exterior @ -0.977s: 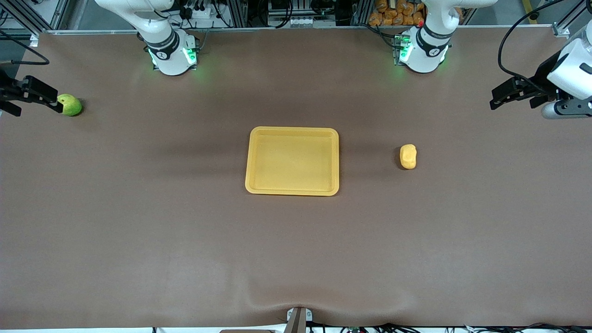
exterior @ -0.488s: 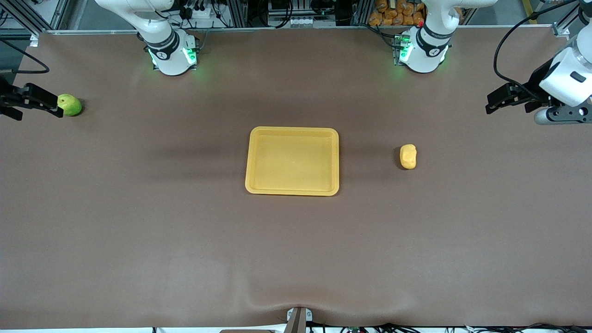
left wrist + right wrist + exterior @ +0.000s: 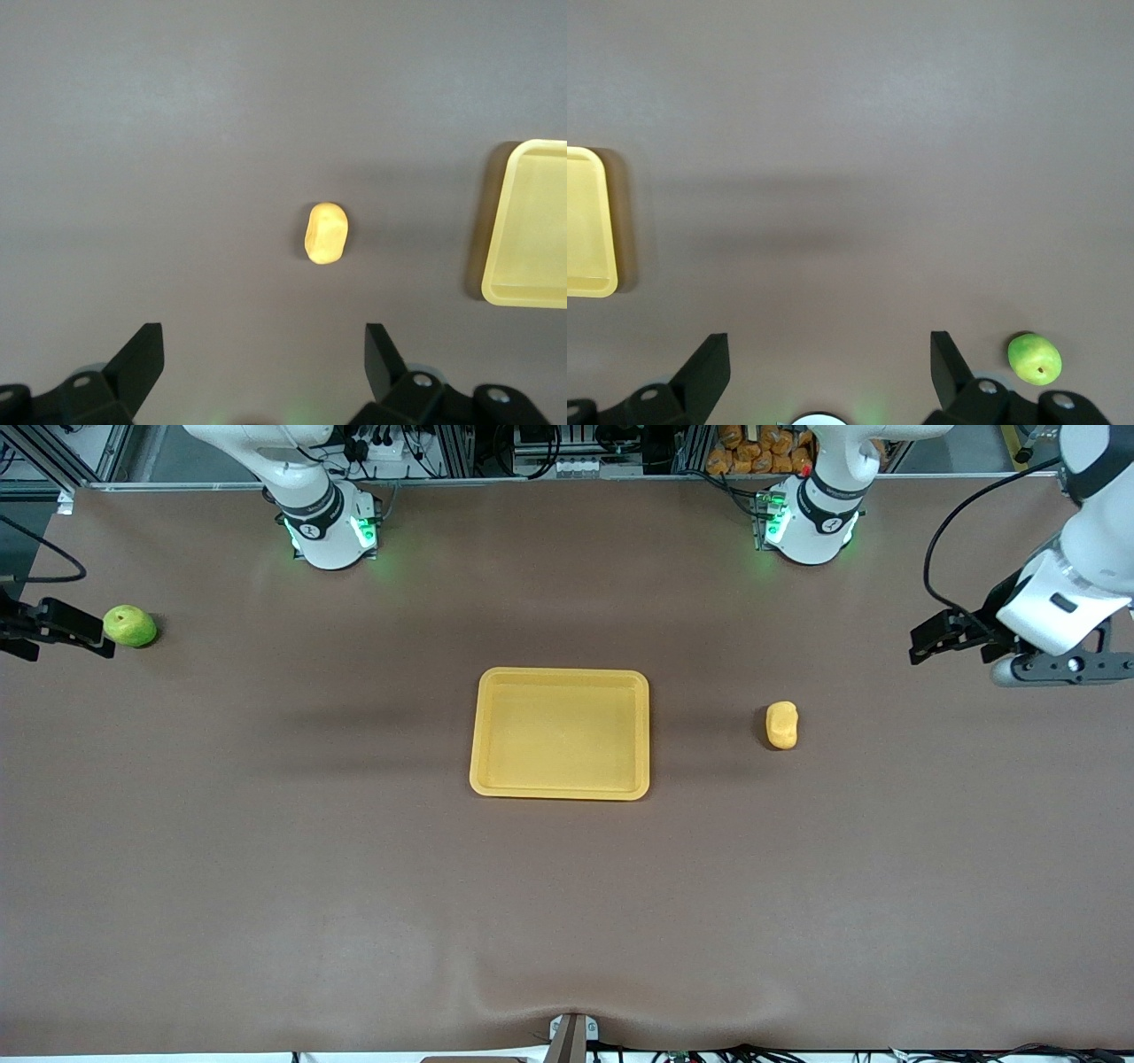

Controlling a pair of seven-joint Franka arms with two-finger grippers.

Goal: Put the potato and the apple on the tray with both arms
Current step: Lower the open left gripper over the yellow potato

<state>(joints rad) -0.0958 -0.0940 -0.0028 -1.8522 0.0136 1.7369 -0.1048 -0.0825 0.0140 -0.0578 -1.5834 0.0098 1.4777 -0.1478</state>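
1. Table (image 3: 567,921) first, since it is the biggest thing you see: a wide brown top with lots of bare room all around the tray, most of all on the side nearest the front camera.
2. Next come your two white arms, with their green-lit bases at the table edge farthest from the front camera. Each arm reaches out to its own end of the table.
3. Your yellow-orange tray (image 3: 560,676) lies flat in the middle of the table. It has nothing in it. Its raised rim has bare table on all four sides.
4. Your left gripper (image 3: 921,645) is up in the air over the left arm's end of the table. Its two black fingers (image 3: 142,350) stand wide apart and hold nothing. In the left wrist view you can see the potato between the fingertips, but well away from them.
5. Your right gripper (image 3: 84,636) is right at the table's edge at the right arm's end. Its fingers (image 3: 709,359) are spread wide too, with nothing in them.
6. The green apple (image 3: 130,626) sits on the table just beside the right gripper, well apart from the tray.
7. The potato (image 3: 781,724) is the smallest. It lies on the table between the tray and the left gripper, near the tray but not touching it.
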